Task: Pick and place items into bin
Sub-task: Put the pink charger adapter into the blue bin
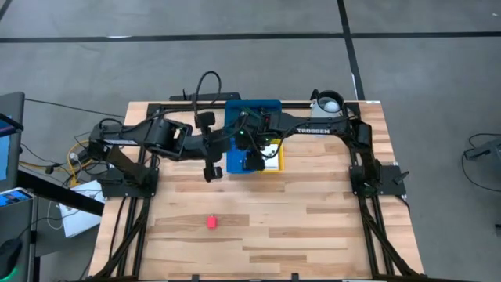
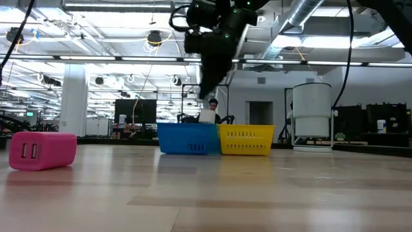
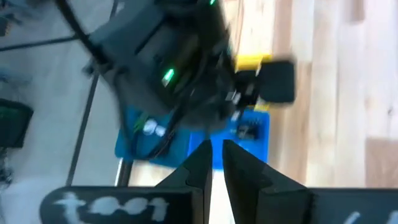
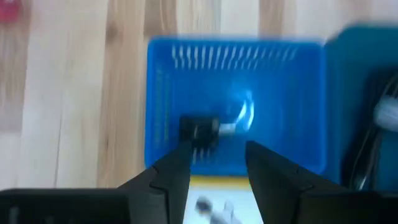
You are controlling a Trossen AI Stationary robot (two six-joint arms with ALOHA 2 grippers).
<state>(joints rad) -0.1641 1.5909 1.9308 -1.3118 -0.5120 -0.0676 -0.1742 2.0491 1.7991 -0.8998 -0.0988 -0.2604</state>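
Above the small blue bin: I have the right gripper [image 4: 214, 165] here, looking down into it, because this is the place where a drop goes in.
Right jaws: they stand partly apart and I see nothing between them; I judge the grip is empty.
Small blue bin [image 4: 236, 102]: a small black piece with a pale cord [image 4: 211, 129] lies on its floor, under the right fingertips.
Yellow bin [image 2: 247, 140]: it is joined beside the small blue bin; in the low view both stand side by side.
Wide blue tray [image 1: 252, 113]: directly behind the small blue bin, and some small things lie inside.
Left gripper [image 3: 214, 163]: just beside the small blue bin, well above the table; the jaws are almost together, with only a thin gap, and they hold nothing that I can see.
Pink-red block [image 1: 211, 222]: it is alone on the wooden table [image 1: 313, 227], well apart from the small blue bin, on the near side. I judge it is the next item to fetch.
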